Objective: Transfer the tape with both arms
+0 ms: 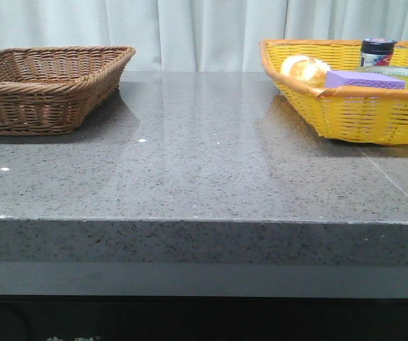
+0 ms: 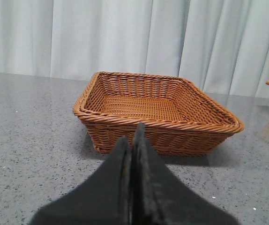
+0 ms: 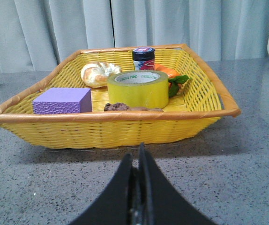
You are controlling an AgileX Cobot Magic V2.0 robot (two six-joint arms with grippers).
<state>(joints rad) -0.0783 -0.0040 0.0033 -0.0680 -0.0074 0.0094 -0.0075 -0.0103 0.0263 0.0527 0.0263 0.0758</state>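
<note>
The yellow tape roll [image 3: 138, 88] lies flat in the yellow basket [image 3: 125, 126], white core with green lettering facing up. In the front view its top and part of its side show behind the purple sponge block [image 1: 364, 79]. My right gripper [image 3: 136, 157] is shut and empty, low over the counter, apart from the yellow basket's near wall. My left gripper [image 2: 132, 136] is shut and empty, just short of the near wall of the empty brown wicker basket [image 2: 158, 136]. Neither arm shows in the front view.
The brown basket [image 1: 44, 92] stands at the far left of the grey stone counter [image 1: 204, 177], the yellow basket [image 1: 353, 106] at the far right. The yellow basket also holds a bread roll [image 3: 98, 73], a dark-lidded jar [image 3: 143, 58], a carrot [image 3: 169, 73] and a small brown item [image 3: 118, 107].
</note>
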